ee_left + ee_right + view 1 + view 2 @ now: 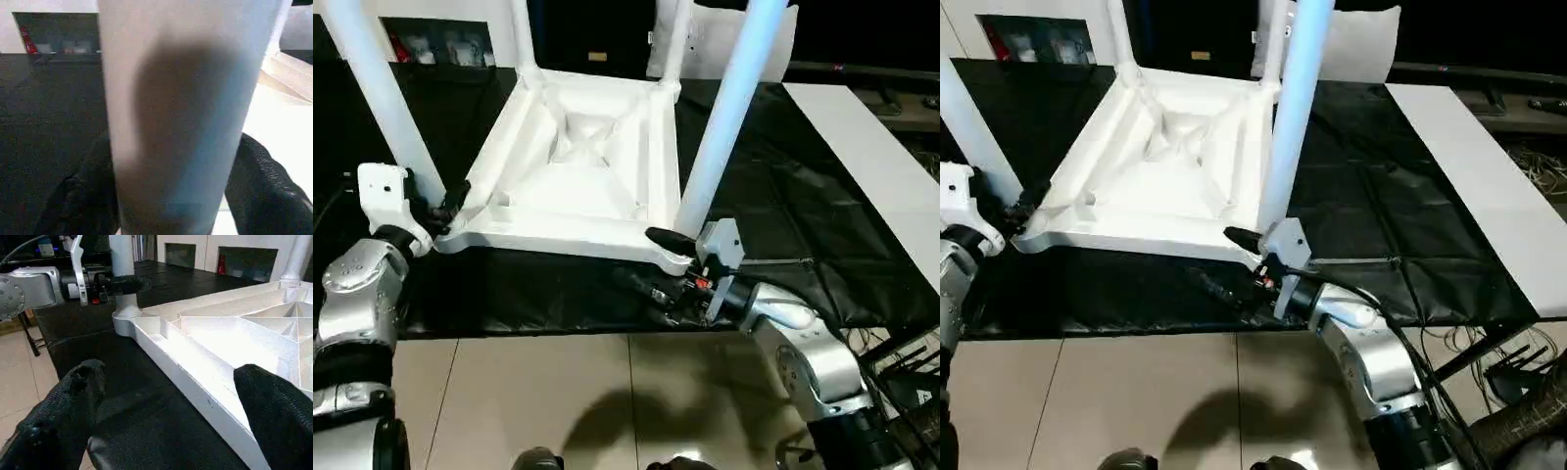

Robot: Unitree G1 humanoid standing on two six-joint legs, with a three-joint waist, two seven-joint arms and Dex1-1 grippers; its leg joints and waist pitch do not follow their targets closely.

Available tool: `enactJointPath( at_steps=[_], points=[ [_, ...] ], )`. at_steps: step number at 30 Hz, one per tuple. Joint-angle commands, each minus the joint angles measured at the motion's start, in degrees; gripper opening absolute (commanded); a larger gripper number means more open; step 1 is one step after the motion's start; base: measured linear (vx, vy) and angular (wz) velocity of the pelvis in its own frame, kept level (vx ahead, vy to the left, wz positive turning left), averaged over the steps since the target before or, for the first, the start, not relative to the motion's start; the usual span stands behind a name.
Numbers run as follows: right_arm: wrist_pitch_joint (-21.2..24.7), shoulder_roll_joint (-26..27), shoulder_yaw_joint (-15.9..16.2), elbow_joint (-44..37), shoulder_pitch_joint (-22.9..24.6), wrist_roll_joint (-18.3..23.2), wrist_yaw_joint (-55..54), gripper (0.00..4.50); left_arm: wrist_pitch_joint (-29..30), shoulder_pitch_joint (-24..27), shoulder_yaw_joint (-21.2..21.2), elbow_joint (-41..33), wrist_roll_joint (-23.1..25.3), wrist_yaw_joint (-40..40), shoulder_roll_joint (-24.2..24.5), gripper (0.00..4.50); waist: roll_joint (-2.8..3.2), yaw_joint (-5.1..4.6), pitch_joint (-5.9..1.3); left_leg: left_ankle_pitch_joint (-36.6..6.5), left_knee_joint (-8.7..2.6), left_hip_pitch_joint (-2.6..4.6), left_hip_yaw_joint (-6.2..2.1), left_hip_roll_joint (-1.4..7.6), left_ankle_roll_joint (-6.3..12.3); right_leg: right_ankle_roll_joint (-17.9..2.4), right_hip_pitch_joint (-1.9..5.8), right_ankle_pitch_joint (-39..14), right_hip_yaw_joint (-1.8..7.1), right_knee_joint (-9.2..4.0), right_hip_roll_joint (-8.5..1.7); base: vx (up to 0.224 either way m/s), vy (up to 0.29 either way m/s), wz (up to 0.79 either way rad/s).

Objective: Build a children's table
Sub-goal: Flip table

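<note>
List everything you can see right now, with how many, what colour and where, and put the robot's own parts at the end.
Children's table: one, white, upside down on the black cover, ribbed underside up.
Table legs: four, white, standing up from the corner sockets.
Black cover: one, black, spread over the work surface.
White panel: one, white, along the cover's right side.
Floor: beige tiles, in front of the work surface.
Left hand: one, black fingers either side of the near-left leg.
Right hand: one, black fingers open, straddling the tabletop's near-right edge.
Forearms: two, silver, at the lower corners.
</note>
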Motion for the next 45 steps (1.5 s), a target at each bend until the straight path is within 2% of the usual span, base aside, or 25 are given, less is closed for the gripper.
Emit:
enactJointPath(
  at_steps=[1, 8, 11, 12, 15, 20, 23, 24, 25, 26, 27, 28, 30, 32, 34, 35, 36, 37, 38, 42, 44, 45],
  points=[
    [-0.4, -0.1, 0.4, -0.2, 0.0, -0.4, 0.1, 4.50, -0.9, -0.4, -0.3, 1.2, 0.6, -0.1, -0.3, 2.65, 1.29, 0.25, -3.64, -4.1, -4.53, 0.19, -0.81, 2.65, 1.91, -13.8, 3.04, 4.7, 3.71, -3.61, -5.49, 0.000, 0.000, 0.00],
    [-0.8, 0.3, 0.7, 0.4, -0.2, -0.7, -0.3, 4.50, -0.3, -0.2, 0.0, 2.7, 0.1, 1.3, -0.3, 2.20, 1.41, 0.29, -3.51, -5.6, -4.73, 0.24, -0.87, 2.83, 1.27, -13.7, 2.94, 3.1, 3.76, -3.73, -5.62, 0.000, 0.000, 0.00],
    [-0.6, 1.1, 1.2, 0.8, -0.3, -1.6, -1.8, 4.50, 2.3, 0.7, 0.8, 1.0, -1.2, 3.9, -2.4, 2.08, 1.40, 0.24, -3.35, -6.6, -4.81, 0.18, -0.87, 2.86, 0.83, -13.8, 2.93, 1.9, 3.79, -3.84, -5.68, 0.000, 0.000, 0.00],
    [-0.6, 1.2, 1.3, 0.8, -0.2, -1.8, -2.0, 4.50, 2.9, 1.0, 0.9, 0.5, -1.6, 4.3, -3.0, 2.04, 1.19, 0.22, -3.30, -6.8, -4.82, 0.21, -0.81, 2.81, 0.86, -13.6, 2.92, 0.9, 3.85, -4.00, -5.70, 0.000, 0.000, 0.00],
    [-0.5, 2.0, 1.3, 0.6, 0.2, -2.2, -3.3, 4.50, 6.5, 2.4, 1.7, -2.9, -3.5, 7.0, -5.8, 2.03, 1.34, 0.21, -3.25, -6.9, -4.89, 0.13, -0.88, 3.03, 0.70, -13.6, 2.87, 0.2, 3.86, -3.94, -5.76, 0.000, 0.000, 0.00],
    [0.3, 4.0, -0.1, 0.6, 0.4, -2.3, -7.0, 4.50, 15.7, 4.4, 4.4, -11.3, -10.3, 14.0, -12.7, 2.03, 1.11, 0.11, -3.27, -5.0, -4.67, -0.08, -0.74, 3.02, 1.31, -14.4, 2.94, 2.1, 3.86, -3.71, -5.74, 0.000, 0.000, 0.00],
    [1.0, 4.8, -0.5, 0.5, 0.5, -1.8, -8.1, 4.50, 20.6, 5.6, 5.7, -16.1, -14.6, 17.7, -17.3, 2.03, 0.67, 0.15, -3.24, -3.1, -4.41, -0.40, -0.43, 2.58, 3.03, -14.0, 3.10, 2.1, 3.86, -3.84, -5.45, 0.000, 0.000, 0.00],
    [1.2, 5.0, -0.6, 0.5, 0.5, -1.8, -8.4, 4.50, 21.7, 5.9, 5.9, -17.2, -15.4, 18.5, -18.3, 2.03, 0.52, 0.23, -3.17, -2.8, -4.35, -0.51, -0.31, 2.52, 3.32, -13.8, 3.11, 0.7, 3.89, -4.00, -5.54, 0.000, 0.000, 0.00],
    [1.5, 5.3, -0.5, 0.4, 0.4, -1.7, -9.0, 4.50, 25.0, 6.9, 6.6, -20.7, -18.5, 21.7, -22.6, 2.03, 0.55, 0.26, -3.05, -3.4, -4.35, -0.57, -0.19, 2.64, 3.25, -13.8, 3.00, -1.8, 3.86, -4.20, -5.63, 0.000, 0.000, 0.00],
    [1.5, 5.3, -0.5, 0.4, 0.4, -1.7, -9.0, 4.50, 25.0, 6.9, 6.6, -20.7, -18.5, 21.7, -22.6, 2.03, 0.55, 0.36, -2.93, -3.7, -4.36, -0.63, -0.18, 2.54, 3.43, -13.6, 2.89, -3.3, 3.86, -4.58, -5.61, 0.000, 0.000, 0.00],
    [2.2, 5.8, -0.8, 0.6, 0.2, -1.7, -10.0, 4.50, 27.2, 7.4, 6.9, -22.7, -21.0, 23.7, -25.4, 2.03, 0.53, 0.44, -2.90, -4.0, -4.27, -0.61, -0.05, 2.41, 3.47, -13.1, 2.79, -4.5, 3.91, -4.76, -5.52, 0.000, 0.000, 0.00],
    [2.5, 6.0, -1.1, 0.8, 0.0, -1.7, -10.8, 4.50, 28.0, 7.7, 6.7, -23.6, -21.9, 24.4, -26.7, 2.03, 0.14, 0.53, -2.90, -4.2, -4.32, -0.67, -0.03, 2.36, 3.39, -12.3, 2.73, -6.8, 3.92, -4.95, -5.38, 0.000, 0.000, 0.00],
    [2.6, 6.5, -1.8, 1.5, -0.4, -1.9, -12.4, 4.50, 29.2, 8.4, 6.3, -25.4, -21.9, 25.2, -28.2, 2.03, 0.26, 0.57, -2.83, -4.4, -4.38, -0.63, -0.01, 2.33, 3.47, -11.1, 2.46, -8.5, 3.93, -5.21, -5.26, 0.000, 0.000, 0.00],
    [2.3, 8.8, -5.3, 4.5, -1.9, -1.7, -18.0, 4.50, 31.0, 9.7, 4.4, -28.6, -20.8, 25.8, -30.3, 2.02, 0.32, 0.53, -2.90, -4.8, -4.58, -0.53, -0.12, 2.46, 3.03, -10.0, 2.32, -9.5, 3.92, -5.34, -5.20, 0.000, 0.000, 0.00],
    [1.7, 11.0, -8.0, 7.0, -3.5, 0.3, -20.5, 4.50, 32.7, 10.0, 3.4, -30.8, -20.9, 26.6, -31.5, 2.01, 0.28, 0.35, -2.94, -6.1, -4.79, -0.34, -0.18, 2.56, 2.07, -9.1, 2.14, -9.8, 3.92, -5.41, -5.03, 0.000, 0.000, 0.00],
    [1.0, 12.0, -8.9, 8.2, -4.4, 1.7, -20.5, 4.50, 33.3, 10.0, 2.7, -31.4, -20.7, 26.5, -31.9, 2.01, 0.46, 0.43, -3.13, -6.1, -4.75, -0.20, -0.23, 2.63, 1.88, -9.0, 2.20, -9.1, 3.91, -5.24, -5.05, 0.000, 0.000, 0.00],
    [0.7, 12.6, -9.5, 9.0, -5.0, 2.6, -20.6, 4.50, 33.8, 10.1, 2.4, -31.9, -20.8, 26.7, -32.1, 2.01, 0.35, 0.37, -3.21, -5.6, -4.75, -0.15, -0.25, 2.67, 2.01, -8.9, 2.21, -6.9, 3.89, -5.11, -4.99, 0.000, 0.000, 0.00],
    [0.1, 14.0, -11.0, 11.0, -6.5, 4.6, -20.8, 4.50, 34.6, 10.1, 1.6, -32.6, -20.9, 26.8, -32.4, 2.01, 0.37, 0.34, -3.25, -5.4, -4.66, -0.04, -0.14, 2.61, 2.24, -9.1, 2.10, -5.5, 3.92, -4.96, -4.93, 0.000, 0.000, 0.00],
    [-0.7, 14.7, -11.9, 12.6, -7.5, 5.3, -21.3, 4.50, 35.1, 10.0, 1.2, -32.8, -21.0, 26.7, -32.5, 2.01, 0.35, 0.29, -3.37, -4.3, -4.68, -0.29, -0.26, 2.58, 2.53, -9.5, 2.40, -3.3, 3.86, -4.72, -4.93, 0.000, 0.000, 0.00],
    [-3.2, 17.8, -16.1, 18.7, -12.3, 9.8, -20.9, 4.50, 37.1, 10.2, -0.4, -34.1, -21.8, 27.4, -32.4, 2.01, 0.47, 0.62, -3.97, 0.3, -4.07, -0.34, 0.01, 2.33, 3.92, -11.4, 2.66, 4.8, 3.78, -3.82, -4.77, 0.000, 0.000, 0.00],
    [-3.8, 20.0, -18.7, 21.6, -15.6, 13.1, -19.3, 4.50, 37.6, 10.0, -0.5, -34.2, -21.7, 27.8, -32.5, 2.01, 0.58, 0.66, -4.01, 0.1, -4.05, -0.27, 0.13, 2.39, 4.56, -12.2, 2.59, 6.2, 3.79, -3.67, -4.85, 0.000, 0.000, 0.00],
    [-3.9, 20.1, -18.8, 21.7, -15.8, 13.2, -19.2, 4.50, 37.7, 10.0, -0.5, -34.2, -21.7, 27.8, -32.5, 2.01, 0.60, 0.69, -3.98, 0.1, -4.11, -0.32, 0.08, 2.38, 4.58, -12.4, 2.70, 6.1, 3.70, -3.67, -4.78, 0.000, 0.000, 0.00]
  ],
)
